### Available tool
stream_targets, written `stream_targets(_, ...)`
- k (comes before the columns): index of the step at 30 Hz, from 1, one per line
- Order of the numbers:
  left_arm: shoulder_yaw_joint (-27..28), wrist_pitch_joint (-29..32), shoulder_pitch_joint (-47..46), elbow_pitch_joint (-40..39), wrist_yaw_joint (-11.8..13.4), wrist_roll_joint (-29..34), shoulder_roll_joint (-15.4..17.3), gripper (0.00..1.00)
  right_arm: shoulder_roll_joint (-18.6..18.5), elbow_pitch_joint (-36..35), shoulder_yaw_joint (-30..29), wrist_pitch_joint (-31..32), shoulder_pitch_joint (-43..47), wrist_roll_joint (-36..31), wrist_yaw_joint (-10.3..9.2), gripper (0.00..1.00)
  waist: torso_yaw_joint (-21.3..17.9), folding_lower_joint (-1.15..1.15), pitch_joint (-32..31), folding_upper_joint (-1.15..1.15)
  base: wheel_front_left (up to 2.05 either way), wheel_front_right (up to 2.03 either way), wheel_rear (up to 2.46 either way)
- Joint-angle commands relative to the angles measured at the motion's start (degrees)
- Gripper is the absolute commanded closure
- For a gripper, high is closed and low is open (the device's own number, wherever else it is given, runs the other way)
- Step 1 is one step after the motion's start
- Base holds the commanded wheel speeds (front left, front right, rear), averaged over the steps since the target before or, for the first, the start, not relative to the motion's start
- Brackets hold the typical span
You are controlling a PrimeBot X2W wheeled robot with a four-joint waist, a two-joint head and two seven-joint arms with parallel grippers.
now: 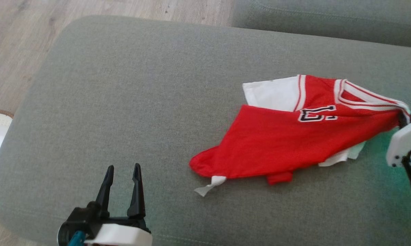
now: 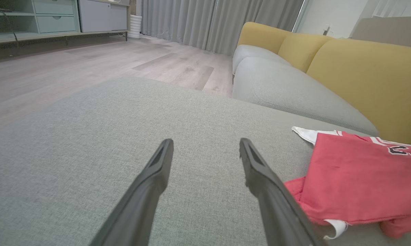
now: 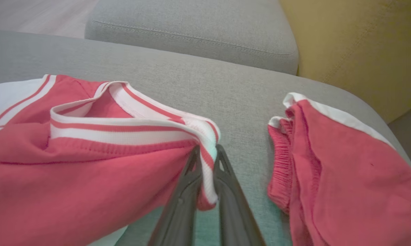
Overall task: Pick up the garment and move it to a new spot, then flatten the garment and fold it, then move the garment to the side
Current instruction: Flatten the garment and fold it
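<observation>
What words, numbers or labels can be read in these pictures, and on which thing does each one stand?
Red fabric jersey with white trim: dark block characters with a white outline, partly hidden by a fold; they cannot be read with certainty.
The same characters in the left wrist view: too small and cut off to read.
Grey fabric sofa cushion: no text.

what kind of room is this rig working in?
Most likely a home living room: a grey sofa with yellow back cushions, floor-length grey curtains, and a wood-look floor with a low drawer cabinet along the wall. The red jersey lies on the sofa's grey upholstery.
</observation>
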Motion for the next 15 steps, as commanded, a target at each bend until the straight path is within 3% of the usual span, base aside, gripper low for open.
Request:
stream_targets(1,2.50,-0.71,-2.86,-1.45,-0.14,0.58,-0.01,0.00,-1.38,-1.62,0.66,-0.19,-3.03,0.11,0.37,1.00,-0.02,-0.01,0.11,0.00,0.00,0.00,0.00)
stream_targets(4,2.37,-0.71,-3.11,-1.06,-0.40,0.94,0.01,0.00,-1.68,-0.58,-0.11,-0.67,-4.17,-0.37,0.37,1.00,-0.39,-0.01,0.34,0.00,0.00,0.00,0.00)
stream_targets(5,2.17,-0.71,-3.21,-0.84,-0.60,1.03,0.03,0.00,-1.67,-0.21,-0.18,-1.06,-4.57,-0.58,0.37,0.91,-0.57,-0.01,0.35,0.00,0.00,0.00,0.00)
stream_targets(6,1.95,-0.71,-3.32,-0.65,-0.70,1.16,-0.03,0.00,-1.54,0.19,-0.10,-1.53,-4.90,-0.75,0.37,0.56,-0.76,-0.01,0.24,0.00,0.00,0.00,0.00)
stream_targets(7,1.73,-0.71,-3.36,-0.49,-0.78,1.24,-0.12,0.00,-1.29,0.56,0.14,-2.18,-5.17,-0.85,0.37,0.04,-1.03,-0.01,0.00,0.00,0.00,0.00,0.00)
stream_targets(8,1.55,-0.71,-3.38,-0.33,-0.81,1.29,-0.19,0.00,-0.94,0.84,0.34,-2.87,-5.30,-0.94,0.37,0.00,-1.34,-0.01,-0.36,0.00,0.00,0.00,0.00)
stream_targets(15,1.46,-0.51,-2.52,0.38,-0.54,0.91,-0.01,0.00,2.18,0.42,2.53,-9.22,-3.81,-0.20,0.37,0.00,-4.53,-0.01,-3.95,0.00,0.00,0.00,0.00)
